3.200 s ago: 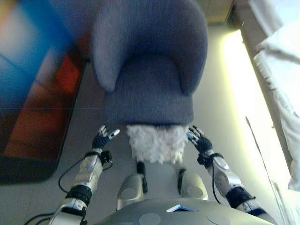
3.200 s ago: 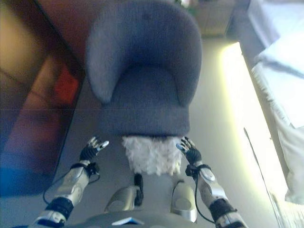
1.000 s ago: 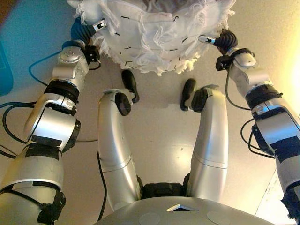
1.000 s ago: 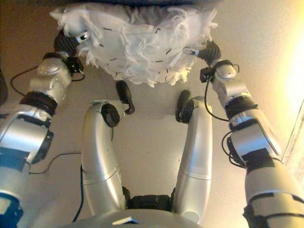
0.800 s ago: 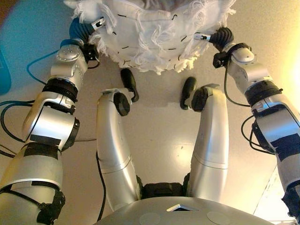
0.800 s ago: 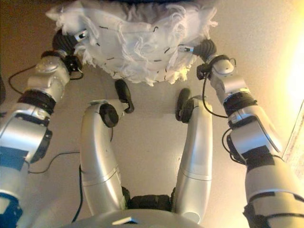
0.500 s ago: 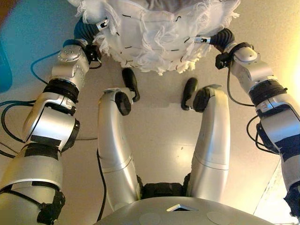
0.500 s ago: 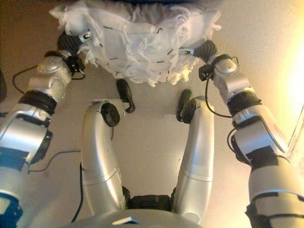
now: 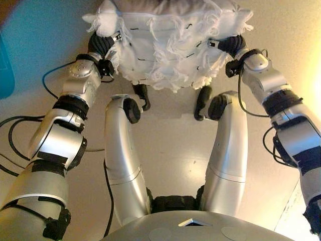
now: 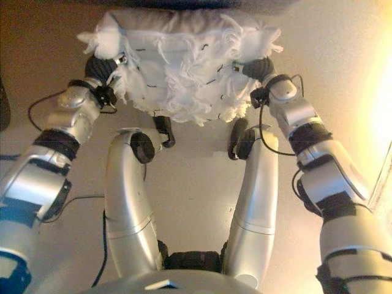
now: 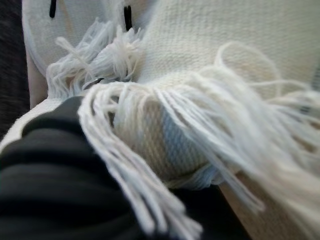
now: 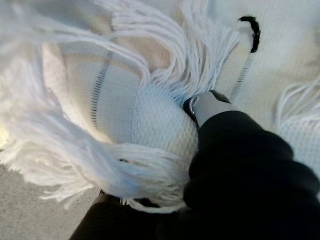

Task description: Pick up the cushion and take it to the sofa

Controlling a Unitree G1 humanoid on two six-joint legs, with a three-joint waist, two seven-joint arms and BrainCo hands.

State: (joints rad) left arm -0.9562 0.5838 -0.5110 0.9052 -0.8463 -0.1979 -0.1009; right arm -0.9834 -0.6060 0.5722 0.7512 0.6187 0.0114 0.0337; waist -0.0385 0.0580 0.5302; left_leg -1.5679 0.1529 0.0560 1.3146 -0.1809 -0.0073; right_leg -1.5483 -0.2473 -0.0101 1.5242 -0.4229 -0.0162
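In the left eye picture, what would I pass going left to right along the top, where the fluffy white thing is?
Left hand → white fringed cushion → right hand, one hand at each side of the cushion.

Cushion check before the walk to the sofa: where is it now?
The white fringed cushion sits at the top centre of both eye views, between the left hand and right hand, above the beige floor.

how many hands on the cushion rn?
2. The left hand presses the cushion on its left side, the right hand on its right side. Fingers are buried in the fringe.
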